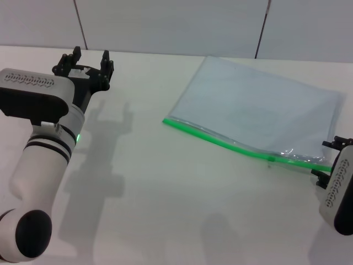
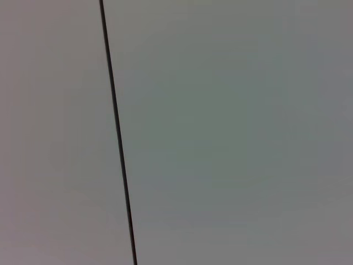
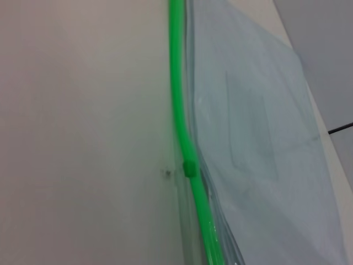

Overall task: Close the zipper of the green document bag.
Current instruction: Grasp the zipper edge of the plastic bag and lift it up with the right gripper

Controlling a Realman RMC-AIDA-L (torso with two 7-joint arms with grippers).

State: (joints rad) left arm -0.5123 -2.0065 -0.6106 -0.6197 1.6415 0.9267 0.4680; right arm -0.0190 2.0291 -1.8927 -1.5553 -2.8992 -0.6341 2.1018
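Nearest the head camera, at the lower left of the frame, the left arm (image 1: 38,165) rises as a thick white column with black bands and a small green light. Its left gripper (image 1: 88,65) sits further back at the upper left, held above the white table (image 1: 165,210), with its black fingers (image 1: 105,63) spread apart and nothing between them. At the lower right edge of the frame the right gripper (image 1: 337,165) shows only in part, just beside the near right corner of the bag; it is partly open.

Beyond that, in the right half of the frame, the green document bag (image 1: 259,110) lies flat on the table, turned at an angle. It is a large rectangle of see-through bluish plastic, a little crinkled near its right end. Along its near long edge runs the zipper (image 1: 220,141), a thin bright green strip going from the middle of the frame down toward the right. A small green slider (image 3: 190,167) sits partway along that strip in the right wrist view, and past it the two plastic layers look slightly parted.

Farthest back, a pale wall (image 1: 165,25) with dark seams stands behind the table.
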